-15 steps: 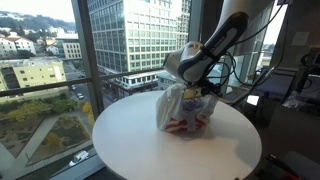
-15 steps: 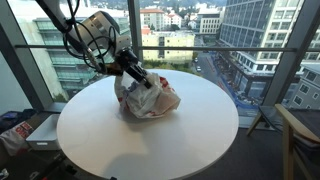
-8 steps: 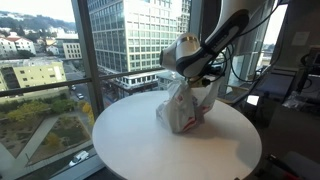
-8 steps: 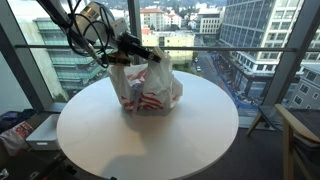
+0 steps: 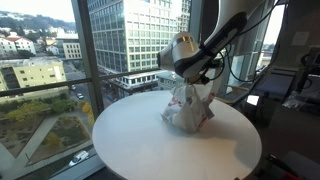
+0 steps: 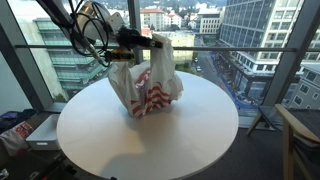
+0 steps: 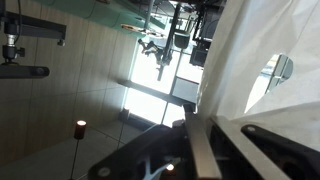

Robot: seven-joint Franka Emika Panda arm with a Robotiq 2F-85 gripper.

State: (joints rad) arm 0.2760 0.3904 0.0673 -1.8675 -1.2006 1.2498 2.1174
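Note:
A white plastic bag (image 6: pixel 148 88) with red stripes hangs stretched tall over the round white table (image 6: pixel 150 140); it also shows in an exterior view (image 5: pixel 187 108). My gripper (image 6: pixel 150 42) is shut on the bag's top and holds it up, with the bag's bottom still near the tabletop. In the wrist view the white bag film (image 7: pixel 265 70) fills the right side and runs down between my dark fingers (image 7: pixel 200 150). What is inside the bag is hidden.
Floor-to-ceiling windows with dark frames (image 5: pixel 82 60) stand close behind the table. A wooden chair (image 6: pixel 300 135) is at the right edge. Desks and cables (image 5: pixel 270 90) lie beyond the table. A red and white object (image 6: pixel 12 130) lies on the floor.
My gripper has risen with the bag's top in it. The bag went from a slumped heap to a tall, stretched shape.

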